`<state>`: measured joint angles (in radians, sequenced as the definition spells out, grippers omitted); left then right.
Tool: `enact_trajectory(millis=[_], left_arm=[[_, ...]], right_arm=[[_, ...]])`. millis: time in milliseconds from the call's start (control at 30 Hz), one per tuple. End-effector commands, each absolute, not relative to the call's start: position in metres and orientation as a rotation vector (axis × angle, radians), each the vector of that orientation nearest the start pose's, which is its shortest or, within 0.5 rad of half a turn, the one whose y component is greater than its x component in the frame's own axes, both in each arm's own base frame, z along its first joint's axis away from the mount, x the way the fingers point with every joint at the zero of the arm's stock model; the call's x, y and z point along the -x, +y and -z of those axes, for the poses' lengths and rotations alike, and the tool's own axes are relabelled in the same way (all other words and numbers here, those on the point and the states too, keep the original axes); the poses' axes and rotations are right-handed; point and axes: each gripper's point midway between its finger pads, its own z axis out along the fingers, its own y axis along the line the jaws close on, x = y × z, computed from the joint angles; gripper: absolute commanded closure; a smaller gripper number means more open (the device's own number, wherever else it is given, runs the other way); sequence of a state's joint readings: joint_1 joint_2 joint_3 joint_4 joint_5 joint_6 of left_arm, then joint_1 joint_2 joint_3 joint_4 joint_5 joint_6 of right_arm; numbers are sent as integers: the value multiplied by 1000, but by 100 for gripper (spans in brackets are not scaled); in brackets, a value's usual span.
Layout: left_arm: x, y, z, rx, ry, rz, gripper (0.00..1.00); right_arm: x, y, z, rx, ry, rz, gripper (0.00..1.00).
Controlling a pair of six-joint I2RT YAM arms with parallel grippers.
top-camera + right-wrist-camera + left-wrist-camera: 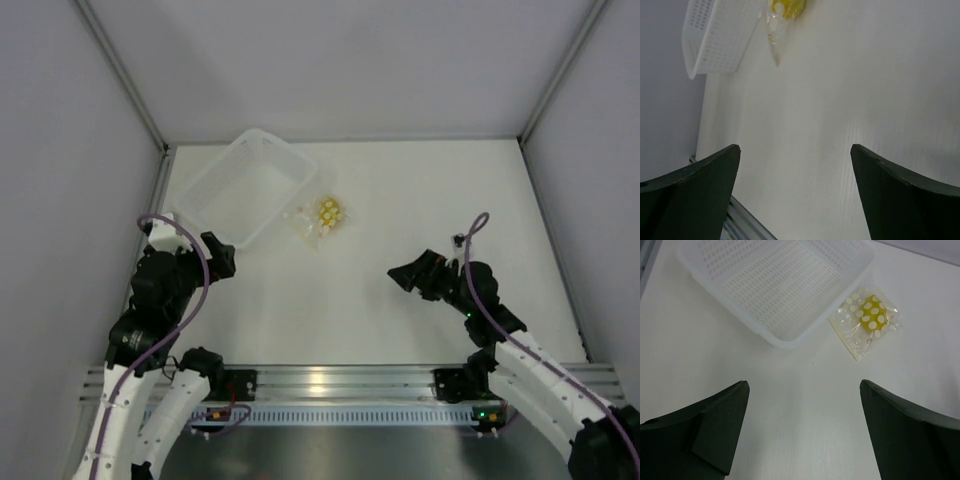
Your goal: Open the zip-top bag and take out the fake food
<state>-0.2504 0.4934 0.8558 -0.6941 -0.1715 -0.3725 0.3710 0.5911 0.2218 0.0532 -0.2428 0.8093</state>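
The zip-top bag (318,218) is a small clear crinkly pouch lying flat on the table just right of the basket tray. The yellow fake food (330,210) sits inside it. The bag (862,322) and the food (872,314) show at the upper right of the left wrist view, and at the top edge of the right wrist view (777,30). My left gripper (222,262) is open and empty, near and left of the bag. My right gripper (405,274) is open and empty, near and right of the bag. Neither touches the bag.
A translucent white perforated basket tray (215,180) stands at the back left, touching the bag's left side; it also shows in the left wrist view (785,340). Grey walls enclose the table on three sides. An aluminium rail (330,380) runs along the near edge.
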Motion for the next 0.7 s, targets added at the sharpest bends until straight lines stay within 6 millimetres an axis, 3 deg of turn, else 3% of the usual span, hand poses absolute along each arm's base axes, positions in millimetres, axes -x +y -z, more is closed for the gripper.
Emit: enact_trajectory(millis=[0,33,67,100,133,167,200,433,467,667], left_arm=[[-226,-45,-268,219,1875,282,2],[-226,-46,-268,218,1874,283,2],[-226,-45,-268,219,1875,282,2],[-225,-45,-268,217,1872,281,2],[-225,-44,-269,222,1870,279,2],[-225,-44,-269,224,1866,277,2],[-225,-43,-269,228,1866,275,2],[-226,-44,-268,224,1872,275,2],[-226,-44,-267,225,1875,276,2],[-229,-46,-263,217,1898,275,2]], right_arm=[[-253,201,-188,-218,1719,-1155,7],[-248,218,-187,-179,1729,-1181,8],[-256,225,-200,-183,1672,-1187,9],[-257,241,-180,-181,1743,-1181,10],[-260,248,-175,-185,1751,-1177,12],[-270,254,-190,-204,1689,-1192,14],[-276,264,-167,-235,1753,-1177,15],[-307,336,-151,-237,1730,-1260,28],[-319,346,-146,-249,1735,-1249,29],[-353,373,-104,-372,1844,-1180,37]])
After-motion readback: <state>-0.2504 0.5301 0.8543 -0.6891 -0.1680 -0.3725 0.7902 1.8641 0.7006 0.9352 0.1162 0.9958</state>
